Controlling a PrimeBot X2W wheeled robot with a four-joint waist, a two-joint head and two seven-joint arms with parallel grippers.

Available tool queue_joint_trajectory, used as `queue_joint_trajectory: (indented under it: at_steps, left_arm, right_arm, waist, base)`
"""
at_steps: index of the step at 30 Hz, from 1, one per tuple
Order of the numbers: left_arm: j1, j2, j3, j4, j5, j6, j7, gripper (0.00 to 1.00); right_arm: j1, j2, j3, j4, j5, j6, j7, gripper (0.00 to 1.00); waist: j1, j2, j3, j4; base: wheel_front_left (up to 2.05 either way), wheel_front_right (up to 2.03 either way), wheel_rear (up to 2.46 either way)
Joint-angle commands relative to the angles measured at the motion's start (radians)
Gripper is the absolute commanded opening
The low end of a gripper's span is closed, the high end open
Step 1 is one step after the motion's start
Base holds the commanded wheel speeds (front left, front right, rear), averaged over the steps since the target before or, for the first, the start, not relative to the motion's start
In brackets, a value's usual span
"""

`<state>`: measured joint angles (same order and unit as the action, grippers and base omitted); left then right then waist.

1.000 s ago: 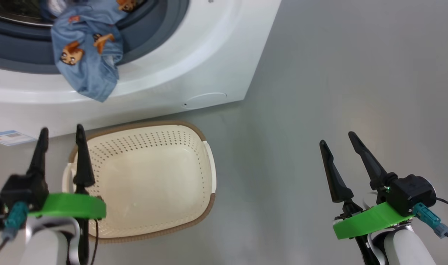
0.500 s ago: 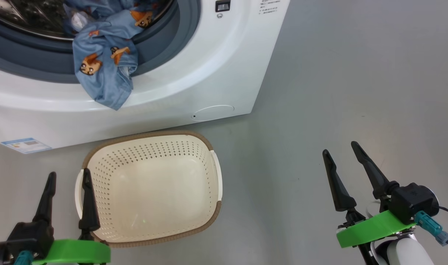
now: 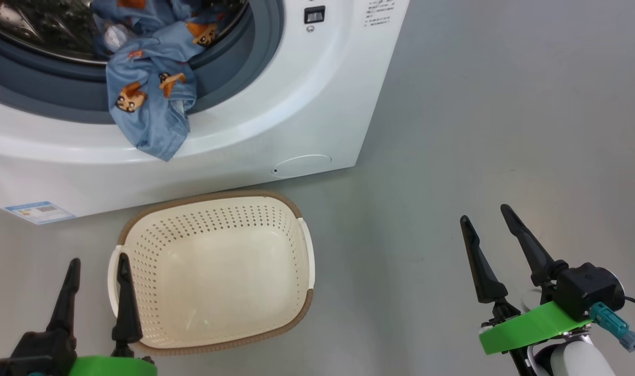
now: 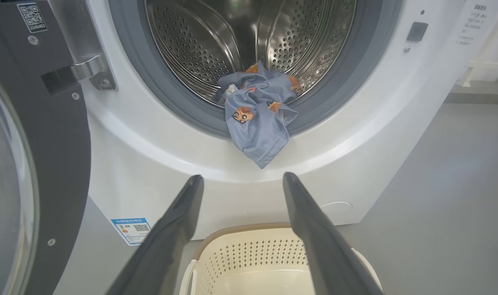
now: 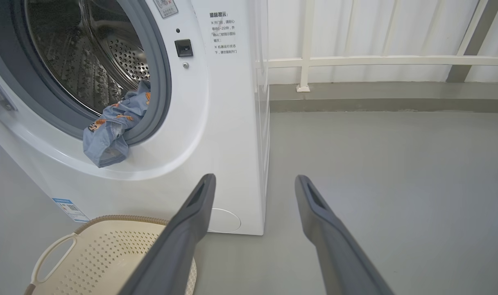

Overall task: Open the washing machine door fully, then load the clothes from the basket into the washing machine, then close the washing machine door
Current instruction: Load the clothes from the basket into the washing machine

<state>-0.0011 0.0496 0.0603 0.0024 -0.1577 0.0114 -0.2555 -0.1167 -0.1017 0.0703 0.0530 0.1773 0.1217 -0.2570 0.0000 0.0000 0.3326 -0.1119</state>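
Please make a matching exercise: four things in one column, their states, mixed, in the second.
1. light blue printed fabric clothes
2. cream perforated plastic basket
3. glossy black round washing machine door
4. right gripper

A. swung open
B. hanging over the grey gasket
C. fingers apart, holding nothing
D. empty, on the floor

Pairs: 1-B; 2-D; 3-A; 4-C

Noted white on washer point(image 3: 296, 104), grey on gasket point(image 4: 132, 61), bare steel with dotted perforation on drum point(image 4: 200, 41). Logged clothes point(image 3: 150, 104) as light blue with orange-brown animal print. Logged basket point(image 3: 213, 197) as cream, dotted with holes, brown at rim. Black on door point(image 4: 64, 135), blue on label point(image 3: 38, 211), plain grey on floor point(image 3: 505, 130). Black fingers and green mounts on left gripper point(image 3: 99, 257) and right gripper point(image 3: 483, 212).
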Motion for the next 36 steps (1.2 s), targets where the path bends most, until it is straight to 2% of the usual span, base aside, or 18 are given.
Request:
queue_joint_trajectory:
  at_steps: [1,24,30,36]
  left_arm:
    - [0.01,0.006,0.038,-0.029,0.01,-0.001,-0.006,1.0]
    - [0.057,0.001,0.033,-0.022,-0.012,0.007,-0.006,1.0]
    - [-0.027,0.001,0.015,0.029,-0.001,-0.004,-0.006,1.0]
    - [-0.186,0.017,-0.014,0.136,-0.007,-0.025,0.019,1.0]
  right_arm:
    - [0.025,-0.01,0.019,-0.021,-0.004,0.009,-0.005,1.0]
    - [0.039,-0.02,0.034,-0.016,-0.001,0.009,-0.005,1.0]
    - [0.031,-0.012,0.041,-0.014,-0.001,0.009,-0.005,1.0]
    - [0.022,-0.009,0.049,-0.01,0.0,0.009,-0.005,1.0]
  waist:
    - [0.0,0.0,-0.004,-0.002]
    - [0.0,0.0,-0.02,-0.004]
    - [0.0,0.0,-0.007,-0.009]
    - [0.0,0.0,0.005,-0.014]
  base:
    - [0.0,0.0,0.0]
    - [0.0,0.0,0.0]
    - [0.0,0.0,0.0]
    - [0.0,0.0,0.0]
